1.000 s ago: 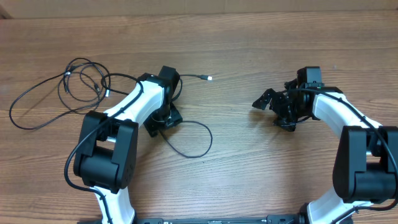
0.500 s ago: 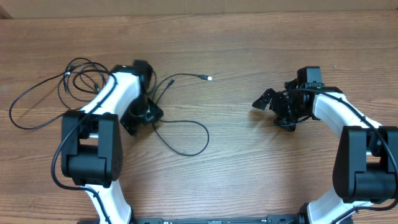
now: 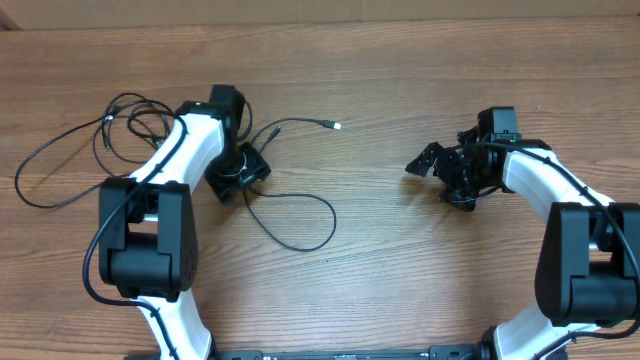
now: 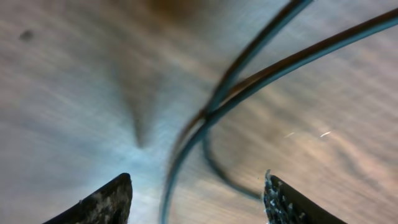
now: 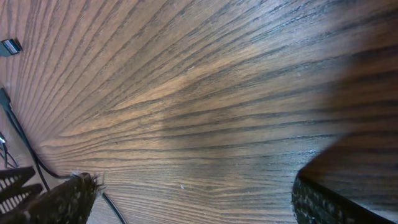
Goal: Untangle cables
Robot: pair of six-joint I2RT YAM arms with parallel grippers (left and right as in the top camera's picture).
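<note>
The thin black cables lie on the wooden table. A tangled bunch (image 3: 130,125) sits at the left, and one strand runs right to a silver-tipped plug (image 3: 337,126). Another strand makes a loose loop (image 3: 300,220) near the middle. My left gripper (image 3: 240,170) hangs low over the strands between bunch and loop. In the blurred left wrist view it (image 4: 196,199) is open, and crossing cable strands (image 4: 261,74) run down between its fingertips. My right gripper (image 3: 440,180) rests far to the right, wide open (image 5: 199,199) over bare wood.
In the right wrist view a thin cable (image 5: 25,143) and a small silver plug (image 5: 9,45) show at the left edge. The table's far edge (image 3: 320,22) runs along the top of the overhead view.
My left gripper swung left from the cable loop towards the bunch, then edged back up and right. The loop shifted slightly. The right arm has not moved.
</note>
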